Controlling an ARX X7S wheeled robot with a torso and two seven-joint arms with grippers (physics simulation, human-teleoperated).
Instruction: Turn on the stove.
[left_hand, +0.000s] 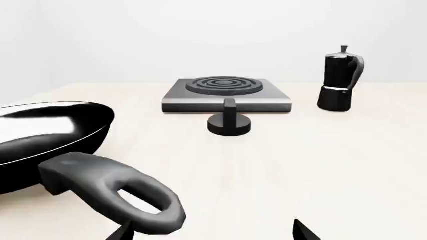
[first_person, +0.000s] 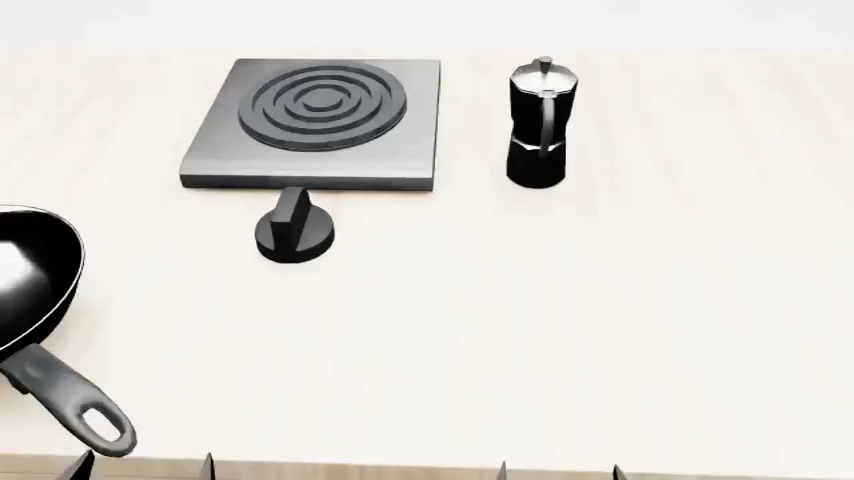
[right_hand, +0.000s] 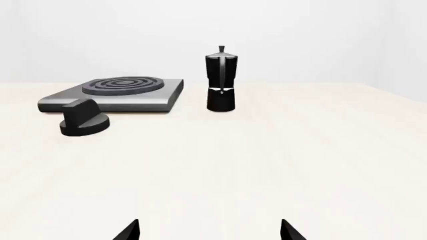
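The stove (first_person: 314, 125) is a flat grey metal slab with dark concentric burner rings at the back left of the table; it also shows in the left wrist view (left_hand: 227, 95) and the right wrist view (right_hand: 113, 94). Its round black knob (first_person: 295, 230) sits on the table just in front of it, also seen in the left wrist view (left_hand: 229, 120) and the right wrist view (right_hand: 83, 120). My left gripper (first_person: 144, 466) and right gripper (first_person: 558, 470) are open and empty at the table's near edge, far from the knob. Only their fingertips show.
A black-and-silver moka pot (first_person: 541, 125) stands right of the stove. A black frying pan (first_person: 24, 290) lies at the left edge, its looped handle (left_hand: 117, 192) close by my left gripper's fingertip (left_hand: 123, 232). The pale wooden table (first_person: 561, 330) carries them all.
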